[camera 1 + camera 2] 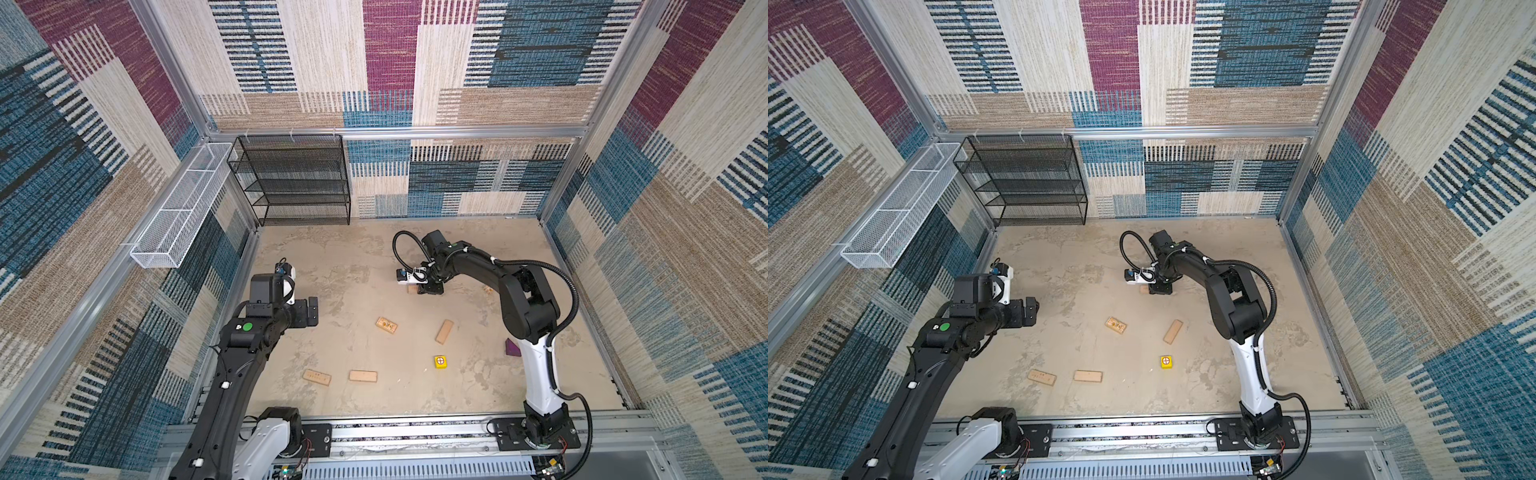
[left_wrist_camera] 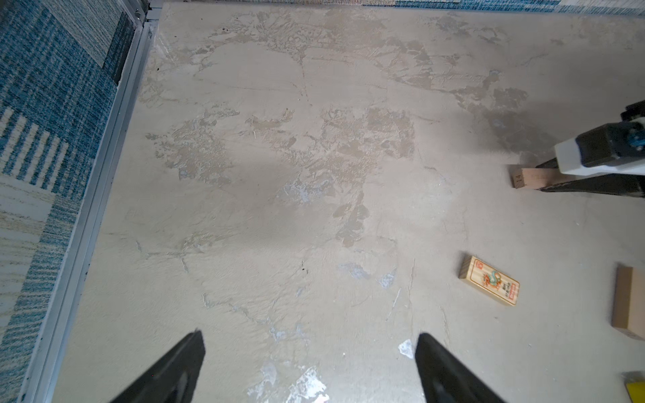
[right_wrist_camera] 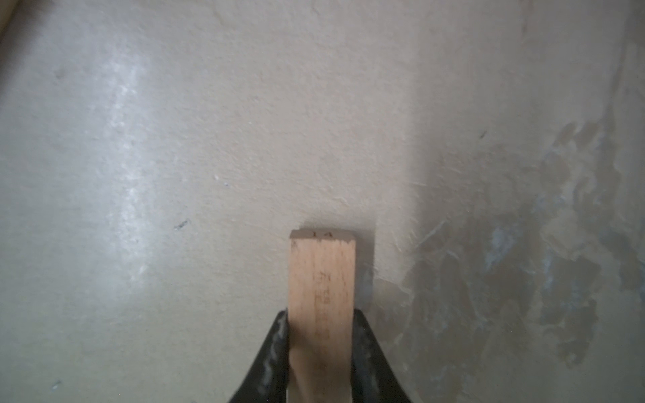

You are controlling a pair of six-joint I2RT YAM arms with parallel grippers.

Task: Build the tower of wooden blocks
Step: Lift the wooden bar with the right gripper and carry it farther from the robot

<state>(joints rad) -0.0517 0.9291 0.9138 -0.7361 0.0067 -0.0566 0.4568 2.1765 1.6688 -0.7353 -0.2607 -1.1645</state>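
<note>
Tan plank [image 3: 321, 279] tight in the right pincer [image 3: 321, 315]; left pincer [image 2: 310, 334] spread wide

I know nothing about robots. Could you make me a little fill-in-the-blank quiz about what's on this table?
The cube is coloured ___.
The left gripper holds ___.
The plank in the right gripper bears the number ___.
Missing words: yellow; nothing; 14.

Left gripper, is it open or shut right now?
Open: the left gripper shows both fingers wide apart, with only bare table between them.
</note>
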